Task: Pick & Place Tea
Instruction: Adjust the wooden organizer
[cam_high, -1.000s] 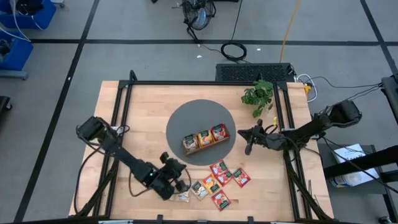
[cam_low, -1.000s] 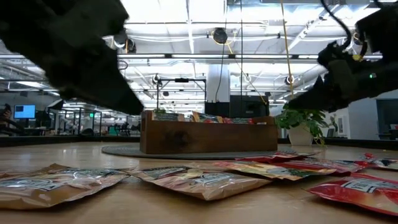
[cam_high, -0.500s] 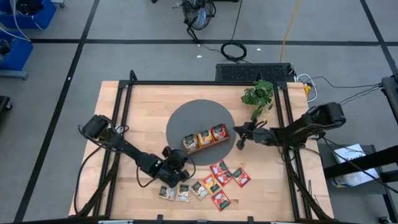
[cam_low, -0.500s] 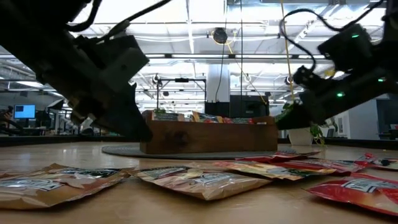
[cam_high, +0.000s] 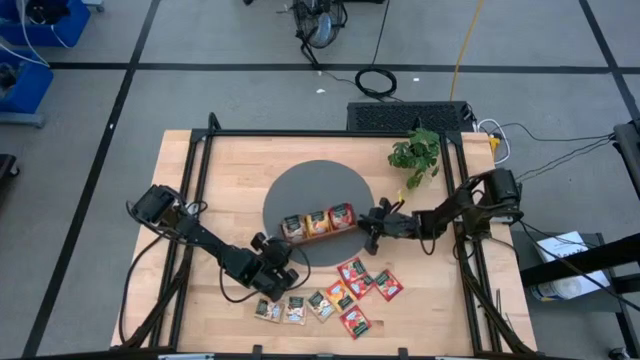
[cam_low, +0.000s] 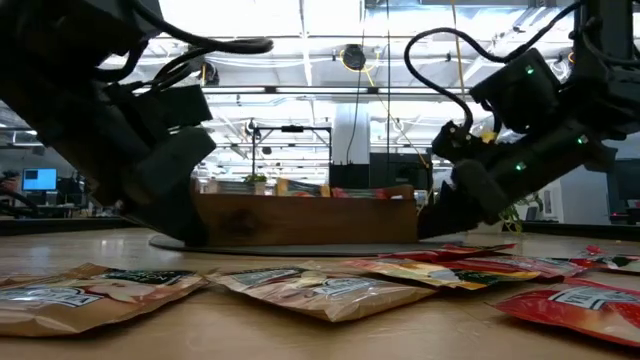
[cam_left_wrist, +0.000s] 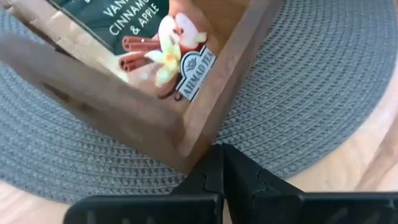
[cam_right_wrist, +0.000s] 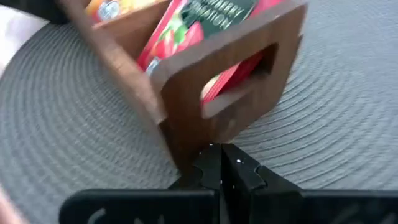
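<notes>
Both hands closed, empty, pressed at the wooden tray's ends

Left hand (cam_high: 277, 252) and right hand (cam_high: 366, 221) flank the tray (cam_high: 318, 224) on the grey mat (cam_high: 318, 180); loose tea sachets (cam_high: 341, 296) lie on the surface (cam_high: 230, 170) between and just before them.

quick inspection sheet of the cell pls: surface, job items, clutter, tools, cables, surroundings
Surface: wooden table with a round grey woven mat in the middle.
Job's things: wooden tray on the mat, its three compartments holding tea; loose tea sachets lie flat on the table near its front edge, red and orange-yellow ones showing.
Clutter: small potted plant near the back right of the table.
Tools: left tool shut, tip at a tray corner; right tool shut, tip at the tray's end wall below its handle slot. Neither holds anything.
Cables: coiled black cable and yellow cable on the floor behind the table.
Surroundings: grey floor with dark lines; open hall with ceiling lights beyond.
</notes>
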